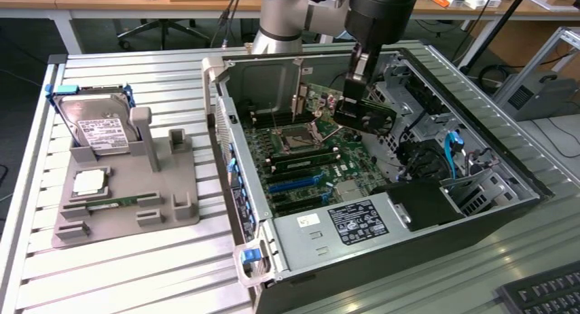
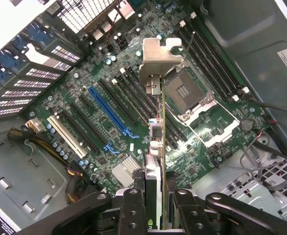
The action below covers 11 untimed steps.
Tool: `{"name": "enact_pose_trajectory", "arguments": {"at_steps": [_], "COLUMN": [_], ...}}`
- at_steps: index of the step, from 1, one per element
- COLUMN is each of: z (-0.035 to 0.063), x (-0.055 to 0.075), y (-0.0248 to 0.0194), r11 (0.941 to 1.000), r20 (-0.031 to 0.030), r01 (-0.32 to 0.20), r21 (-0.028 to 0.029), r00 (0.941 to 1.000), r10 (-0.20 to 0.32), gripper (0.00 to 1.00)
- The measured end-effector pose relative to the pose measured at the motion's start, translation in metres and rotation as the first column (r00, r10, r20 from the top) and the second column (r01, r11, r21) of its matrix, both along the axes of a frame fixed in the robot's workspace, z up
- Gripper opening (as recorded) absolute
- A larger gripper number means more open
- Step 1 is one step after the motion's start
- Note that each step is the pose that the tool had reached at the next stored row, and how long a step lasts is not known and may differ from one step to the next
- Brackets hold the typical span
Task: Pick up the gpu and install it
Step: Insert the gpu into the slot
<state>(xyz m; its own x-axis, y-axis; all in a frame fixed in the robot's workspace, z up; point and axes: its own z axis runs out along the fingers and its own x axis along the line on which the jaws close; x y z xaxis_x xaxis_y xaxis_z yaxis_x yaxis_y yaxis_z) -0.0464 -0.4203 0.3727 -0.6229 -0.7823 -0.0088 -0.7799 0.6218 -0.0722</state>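
The gripper [image 1: 354, 96] is gripping the gpu [image 1: 366, 117] by its upper edge, jaws drawn in partway and pinching the card between them. The arm [image 1: 381, 15] is reaching down into the open case [image 1: 258, 79], and the gpu is hanging upright over the board [image 1: 299, 171], just to the exterior view's right of the socket [image 1: 295, 138].

From out here the card is showing its flat side: a black face, rectangular and thin. The wrist camera is looking straight down the card's length instead. There the gripper [image 2: 154, 200] is showing two black fingers [image 2: 133, 205] pressing on either side of the gpu [image 2: 155, 137]. The card is appearing edge-on as a narrow strip, with its silver bracket [image 2: 158, 58] at the far end. It is running up and down the picture beside the socket [image 2: 185, 93], over the dark slots of the green board [image 2: 84, 93]. Whether its lower edge is touching a slot, I cannot tell from either view.

Counting: one arm, one gripper, one gpu, one socket. The wrist view is also showing one long blue slot [image 2: 109, 110]. Outside the case, toward the exterior view's left, one grey tray [image 1: 172, 212] is sitting on the table [image 1: 118, 273]. It is carrying one hard drive [image 1: 100, 130] standing on edge, one square chip [image 1: 88, 183] and one RAM stick [image 1: 109, 204].
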Motion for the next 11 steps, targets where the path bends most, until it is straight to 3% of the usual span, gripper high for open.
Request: {"name": "enact_pose_trajectory", "arguments": {"at_steps": [11], "z": [0.0], "x": [0.0], "y": [0.0], "r11": [0.9997], "r20": [-0.0001], "r01": [-0.023], "r21": [-0.0014], "r00": [0.9997], "r10": [0.023], "gripper": [0.27]}}
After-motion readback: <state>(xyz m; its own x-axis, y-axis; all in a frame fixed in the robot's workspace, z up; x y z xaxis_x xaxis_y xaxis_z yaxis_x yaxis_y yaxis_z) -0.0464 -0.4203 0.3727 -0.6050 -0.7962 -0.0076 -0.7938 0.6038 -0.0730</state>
